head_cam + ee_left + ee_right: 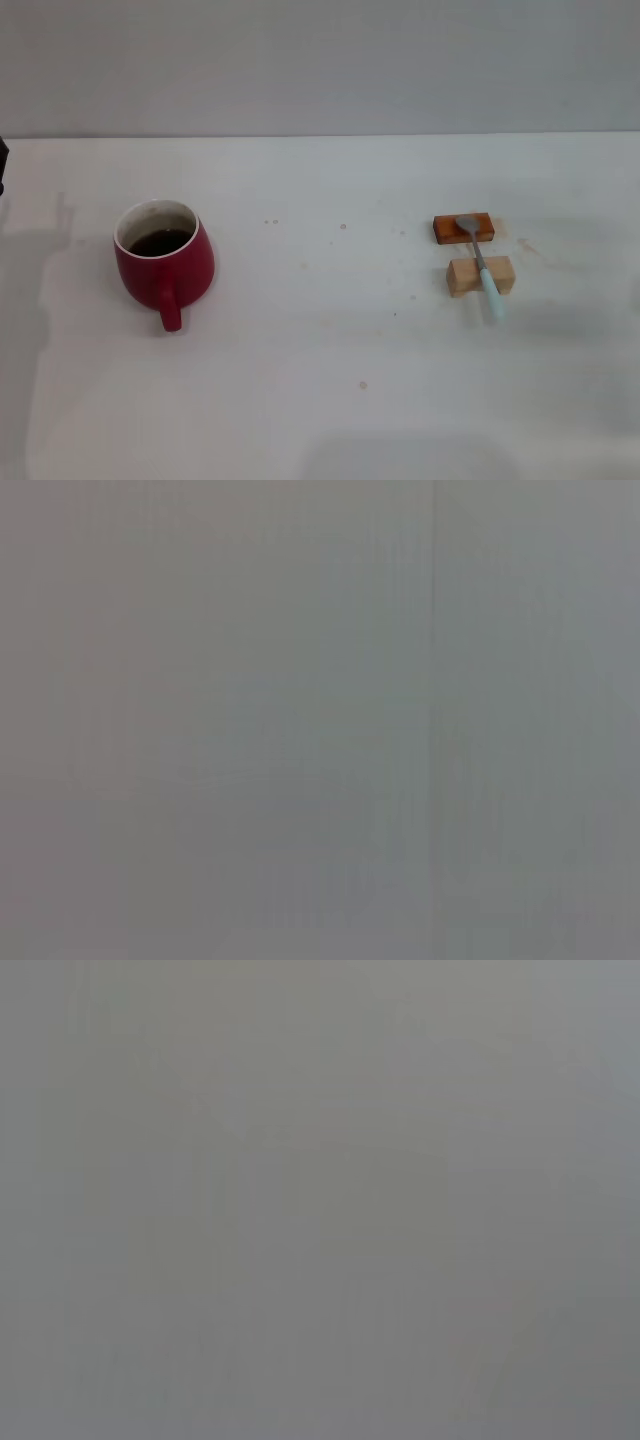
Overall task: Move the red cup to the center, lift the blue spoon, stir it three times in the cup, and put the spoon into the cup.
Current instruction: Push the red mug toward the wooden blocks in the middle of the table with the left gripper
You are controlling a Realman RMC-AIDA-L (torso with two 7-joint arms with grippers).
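The red cup [163, 260] stands upright on the left part of the white table [330, 380] in the head view, its handle turned toward me and dark liquid inside. Over on the right, the blue spoon [480, 263] rests across two small wooden blocks, its grey bowl on the reddish-brown block [448, 230] and its pale blue handle over the light block [464, 277], pointing toward me. Only the tip of my left gripper shows, at the left edge of the head view. Both wrist views hold only a plain grey surface.
A grey wall rises behind the table's far edge. The dark tip of my left gripper shows at the far left edge of the head view. Wide bare tabletop lies between the cup and the blocks.
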